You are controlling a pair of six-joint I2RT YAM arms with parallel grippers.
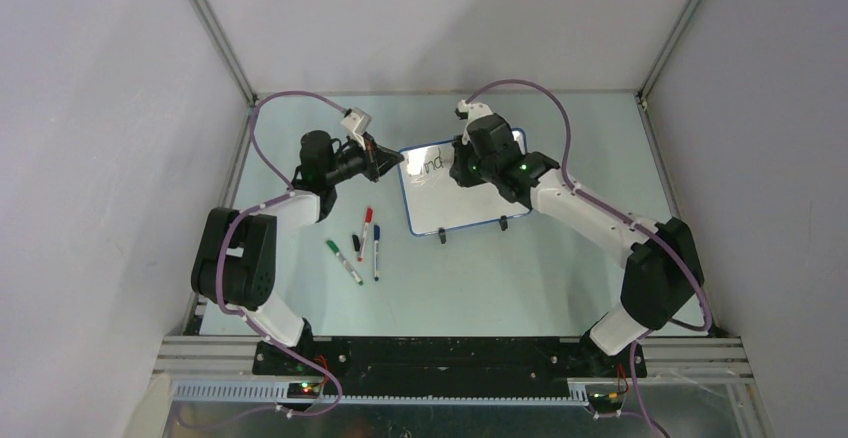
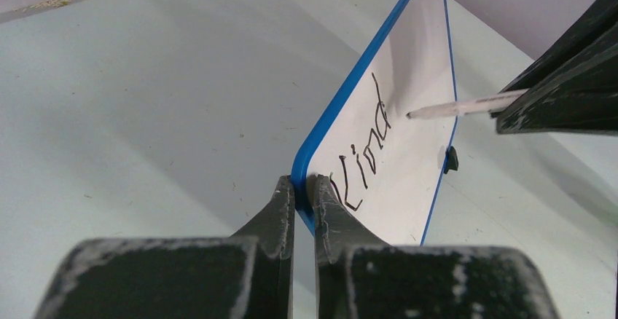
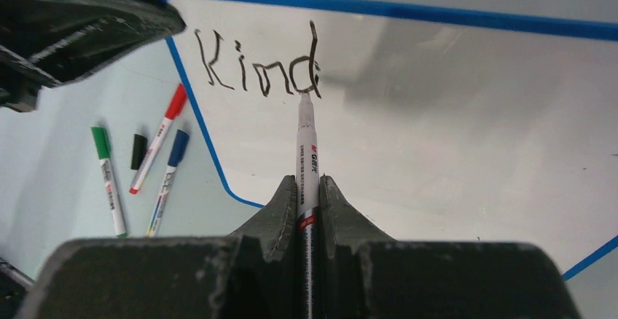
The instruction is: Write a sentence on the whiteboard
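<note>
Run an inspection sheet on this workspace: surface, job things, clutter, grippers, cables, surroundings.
Surface: pale green table, a few specks, no spills seen.
Job's things: whiteboard tilted up, with "Kind" written on it so far; white marker has its tip at the foot of the d.
Clutter: green marker, red marker, blue marker and a loose black cap lie to the left of the board.
Grippers: left gripper is shut on the board's blue-rimmed corner; right gripper is shut on the white marker.
Cables: a purple cable loops over each arm, none on the board.
Surroundings: grey walls, metal frame posts.
</note>
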